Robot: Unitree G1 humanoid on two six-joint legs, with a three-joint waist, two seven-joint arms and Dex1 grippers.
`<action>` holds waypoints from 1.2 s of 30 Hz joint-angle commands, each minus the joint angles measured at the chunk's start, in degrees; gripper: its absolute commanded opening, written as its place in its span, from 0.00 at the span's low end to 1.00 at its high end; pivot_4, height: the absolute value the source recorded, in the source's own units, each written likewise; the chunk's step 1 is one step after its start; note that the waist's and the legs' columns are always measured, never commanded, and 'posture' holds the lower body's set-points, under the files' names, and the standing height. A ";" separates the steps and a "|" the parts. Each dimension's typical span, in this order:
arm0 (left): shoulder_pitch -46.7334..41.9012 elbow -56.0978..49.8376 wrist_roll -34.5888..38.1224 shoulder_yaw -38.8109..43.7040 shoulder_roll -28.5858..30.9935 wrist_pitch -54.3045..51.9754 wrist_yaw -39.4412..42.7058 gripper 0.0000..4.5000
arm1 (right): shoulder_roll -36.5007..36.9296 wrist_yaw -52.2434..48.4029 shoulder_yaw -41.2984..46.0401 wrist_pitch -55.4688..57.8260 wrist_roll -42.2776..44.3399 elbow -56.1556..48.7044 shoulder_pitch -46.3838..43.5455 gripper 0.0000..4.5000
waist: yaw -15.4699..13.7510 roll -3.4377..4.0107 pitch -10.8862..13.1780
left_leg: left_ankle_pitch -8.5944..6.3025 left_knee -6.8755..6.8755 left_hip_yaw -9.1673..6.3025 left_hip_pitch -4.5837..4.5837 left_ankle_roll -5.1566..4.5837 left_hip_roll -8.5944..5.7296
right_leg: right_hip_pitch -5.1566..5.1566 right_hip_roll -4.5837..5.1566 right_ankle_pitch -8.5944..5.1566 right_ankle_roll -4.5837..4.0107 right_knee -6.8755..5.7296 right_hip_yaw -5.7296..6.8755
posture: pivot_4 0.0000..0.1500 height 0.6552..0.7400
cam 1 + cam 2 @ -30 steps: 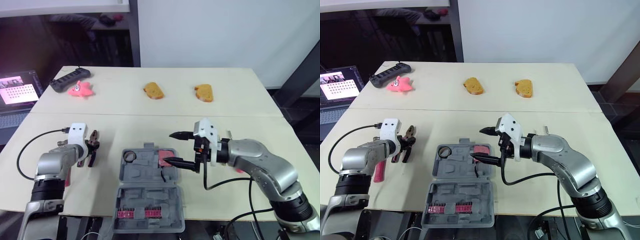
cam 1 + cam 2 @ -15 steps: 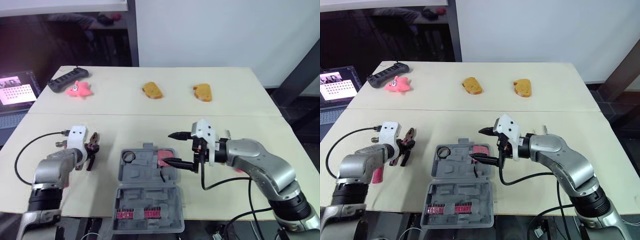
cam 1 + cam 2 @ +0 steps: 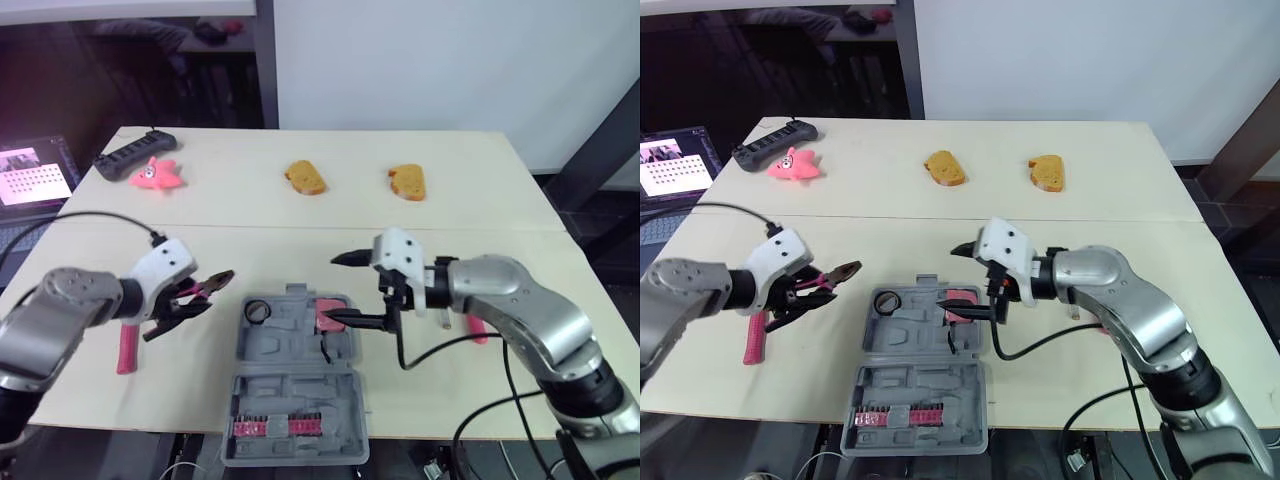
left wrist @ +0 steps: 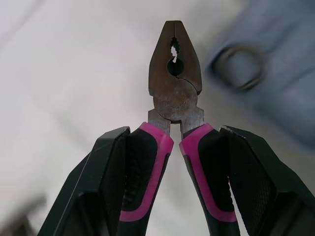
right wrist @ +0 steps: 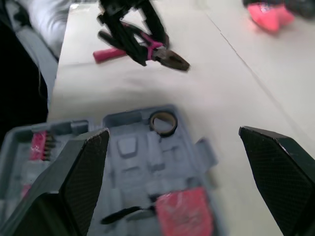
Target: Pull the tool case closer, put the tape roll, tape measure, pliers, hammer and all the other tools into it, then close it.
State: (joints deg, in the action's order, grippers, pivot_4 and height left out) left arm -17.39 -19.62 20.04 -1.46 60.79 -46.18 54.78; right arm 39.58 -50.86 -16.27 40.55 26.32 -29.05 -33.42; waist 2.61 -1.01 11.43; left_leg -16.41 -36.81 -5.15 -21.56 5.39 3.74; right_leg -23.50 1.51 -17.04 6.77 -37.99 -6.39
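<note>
Left wrist view: pliers [image 4: 174, 93] pinched by the handles, nose toward the case [image 3: 285, 345]

Left gripper [image 4: 174, 142] is clamped on the pliers, one black finger pressed on the outside of each pink-sleeved handle; the handles are squeezed together, so the steel nose is closed. From the head views the pliers appear lifted off the table [image 3: 400, 215], just left of the case, nose aimed at the corner where the tape roll [image 3: 259, 312] sits in its recess. Right gripper [image 3: 330, 290] hangs over the case's right half with its fingers spread wide and nothing between them, above the pink tape measure [image 3: 332, 313]. A pink-handled tool [image 3: 125, 345] lies on the table to the left of the case.

Handling, as a judgement: the pliers are rigid steel and likely nose-heavy, so a hold far back on the handles could let the head droop or swing; the sleeves look rubbery and should grip well, while the bare metal head would be slick. The hold sits mid-handle, below the pivot, which seems sound; nearer the pivot would be steadier. Squeezing both handles keeps the tool narrow, which should help it drop into a moulded slot; the hard plastic tray will not give, so the nose needs lining up with the recess before release.
</note>
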 commanded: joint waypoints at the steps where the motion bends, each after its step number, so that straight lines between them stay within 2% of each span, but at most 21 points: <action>1: -2.71 0.36 0.73 -3.38 1.36 6.76 9.23 0.54 | -1.34 -2.21 -7.48 -1.52 -6.01 1.74 -6.13 1.00 | 0.11 0.00 0.00 | 0.00 0.00 0.00 -0.01 0.00 0.00 | 0.00 0.00 0.00 0.01 0.00 0.00 | 1.00 1.00; 7: -9.80 7.41 -4.19 -11.38 -0.02 17.53 19.29 0.54 | -8.85 -3.17 -17.53 -0.85 -13.71 10.50 -15.40 1.00 | 0.17 0.01 0.01 | -0.01 0.00 0.02 -0.23 -0.03 0.01 | -0.27 -0.03 0.01 0.00 -0.06 -0.01 | 1.00 1.00; 10: -13.28 9.48 -4.62 -13.09 -2.45 17.43 20.78 0.54 | -10.94 -3.49 -20.02 -0.49 -16.42 12.95 -17.22 1.00 | -0.10 0.01 0.01 | 0.01 -0.23 0.00 -0.84 -0.01 0.01 | -0.82 -0.02 0.05 0.01 -0.20 0.01 | 1.00 1.00; 12: -15.05 10.62 -5.30 -14.05 -3.72 17.68 21.79 0.54 | -12.12 -3.46 -21.34 0.49 -17.86 13.95 -17.96 1.00 | -0.09 0.01 0.01 | 0.02 -0.25 0.00 -0.92 0.01 -0.01 | -0.86 0.02 0.05 0.01 -0.19 0.04 | 1.00 1.00; 20: -18.25 12.63 -7.19 -15.65 -7.16 18.30 23.72 0.54 | -16.27 -2.89 -22.42 3.55 -21.16 16.33 -19.07 1.00 | 0.50 0.01 0.01 | 0.00 -0.21 -0.04 -0.92 -0.01 0.00 | -0.93 0.01 0.05 0.00 -0.27 0.09 | 1.00 1.00; 28: -18.30 12.84 -8.02 -15.25 -8.04 18.61 24.14 0.54 | -17.54 -3.45 -22.51 3.85 -22.85 17.60 -19.13 1.00 | 1.40 0.01 0.01 | 0.01 -0.27 -0.07 -0.92 0.00 0.00 | -0.93 0.01 0.06 0.01 -0.41 0.09 | 1.00 1.00; 31: -18.16 12.16 -8.07 -15.13 -8.31 18.04 23.97 0.54 | -17.81 -3.77 -22.32 3.85 -23.13 17.59 -18.97 0.82 | 1.50 0.01 0.01 | 0.01 -0.27 -0.07 -0.91 -0.01 0.00 | -0.93 0.00 0.06 0.01 -0.42 0.09 | 1.00 1.00; 36: -17.85 11.31 -8.27 -15.08 -8.61 17.63 23.54 0.54 | -18.14 -3.93 -22.28 3.82 -23.37 17.74 -18.83 0.30 | 1.47 0.01 0.01 | 0.01 -0.27 -0.08 -0.91 -0.01 0.00 | -0.93 0.00 0.06 0.01 -0.43 0.10 | 1.00 1.00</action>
State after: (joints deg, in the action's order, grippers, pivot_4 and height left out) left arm -34.45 -6.08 11.64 -17.58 52.13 -28.57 78.29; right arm 22.09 -54.58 -39.33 44.67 3.33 -10.75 -51.25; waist 4.08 -1.00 11.44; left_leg -16.40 -37.08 -5.23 -22.47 5.39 3.74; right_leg -24.43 1.51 -16.99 6.77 -38.43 -6.30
